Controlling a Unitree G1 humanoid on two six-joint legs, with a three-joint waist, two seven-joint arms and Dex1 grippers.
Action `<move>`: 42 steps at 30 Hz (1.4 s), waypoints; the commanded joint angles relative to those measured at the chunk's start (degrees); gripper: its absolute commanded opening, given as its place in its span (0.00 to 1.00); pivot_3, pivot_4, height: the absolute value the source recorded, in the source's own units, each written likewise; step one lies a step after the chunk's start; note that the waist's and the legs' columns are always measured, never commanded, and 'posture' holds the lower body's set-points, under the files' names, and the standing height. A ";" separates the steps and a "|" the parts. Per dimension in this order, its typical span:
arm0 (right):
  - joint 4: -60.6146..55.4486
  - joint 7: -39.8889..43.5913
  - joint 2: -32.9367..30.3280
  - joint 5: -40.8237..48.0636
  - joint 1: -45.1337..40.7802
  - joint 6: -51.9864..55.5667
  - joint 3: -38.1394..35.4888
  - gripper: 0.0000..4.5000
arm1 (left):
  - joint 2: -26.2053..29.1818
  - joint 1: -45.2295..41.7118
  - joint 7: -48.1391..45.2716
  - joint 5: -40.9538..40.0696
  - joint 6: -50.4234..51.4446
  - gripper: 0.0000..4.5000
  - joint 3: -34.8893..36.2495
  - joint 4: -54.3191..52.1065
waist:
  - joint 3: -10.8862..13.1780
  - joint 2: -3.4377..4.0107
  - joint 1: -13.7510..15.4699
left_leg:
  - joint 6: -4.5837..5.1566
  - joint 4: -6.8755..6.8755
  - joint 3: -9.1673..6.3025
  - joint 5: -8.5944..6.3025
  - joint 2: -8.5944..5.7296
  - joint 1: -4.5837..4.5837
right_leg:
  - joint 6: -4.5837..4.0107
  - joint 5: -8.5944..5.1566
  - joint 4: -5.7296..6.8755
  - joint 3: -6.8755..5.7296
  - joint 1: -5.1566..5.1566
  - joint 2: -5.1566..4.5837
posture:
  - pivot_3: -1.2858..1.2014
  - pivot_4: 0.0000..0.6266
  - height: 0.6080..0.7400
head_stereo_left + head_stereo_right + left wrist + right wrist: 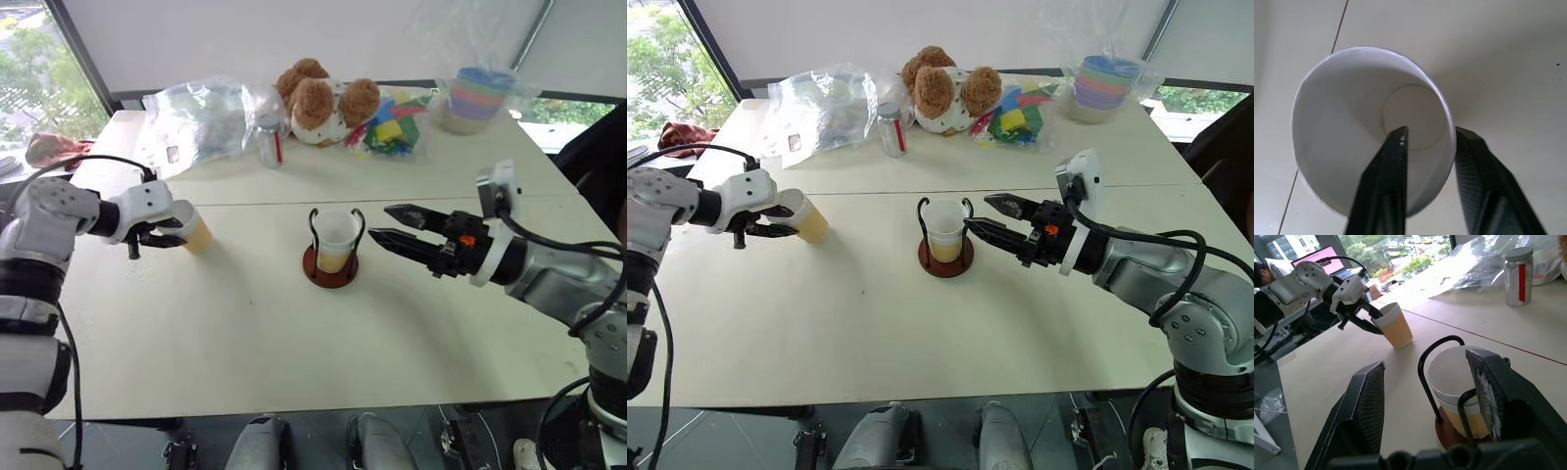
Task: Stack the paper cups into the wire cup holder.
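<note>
Yellow-tan paper cup (806,218) w/ a white top band sits tilted on the pale table (872,323), over on the robot's left side. The left gripper (774,220) is open around its rim: one black finger (1382,186) is inside the cup & the other (1484,181) is outside, w/ the cup wall between them. The cup leans over, its open mouth turned toward that gripper.

Near the middle of the table stands the wire cup holder (330,264), a small round red-brown base w/ two thin black wire loops going up. Two more paper cups (336,238) sit in it, one inside the other, upright between the loops.

The right gripper (390,224) is just beside the holder on the robot's right. Its two black fingers are spread apart & hold nothing. In the right wrist view one finger (1367,404) is on one side of the holder & the other (1488,382) is in front of the cups.

At the far side of the table lie a clear plastic bag (823,103), a small silver can w/ a red stripe (892,130), a brown & white teddy bear (945,93) & a stack of pastel bowls (1102,86).
</note>
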 commanded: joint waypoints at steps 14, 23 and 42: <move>2.46 6.08 -11.41 -7.60 10.04 -1.39 -10.33 0.63 | -15.36 -36.58 -17.00 -21.08 7.29 0.02 -11.89 1.34 | -0.06 -0.11 0.86 | 0.49 0.80 -0.10 -0.28 -0.03 -0.63 | 0.42 0.23 -0.18 0.08 0.02 0.09 | 0.52 0.24 1.00; -3.37 2.86 -10.68 -6.44 15.37 0.57 -17.92 0.63 | -19.16 -40.85 -17.00 -33.15 -1.22 0.02 -34.07 4.05 | -0.04 -0.04 -0.31 | 0.54 0.77 -0.10 -0.31 0.07 -0.48 | 0.43 0.22 -0.12 0.31 -0.06 0.24 | 0.52 0.24 1.00; -7.91 -4.04 -7.21 -3.50 20.36 0.22 -20.90 0.63 | -24.22 -45.61 -17.00 -34.77 -11.76 0.41 -49.59 12.79 | -0.03 -0.06 0.08 | 0.54 0.84 -0.12 -0.32 0.03 -0.55 | 0.43 0.22 -0.18 0.33 -0.05 0.21 | 0.52 0.24 1.00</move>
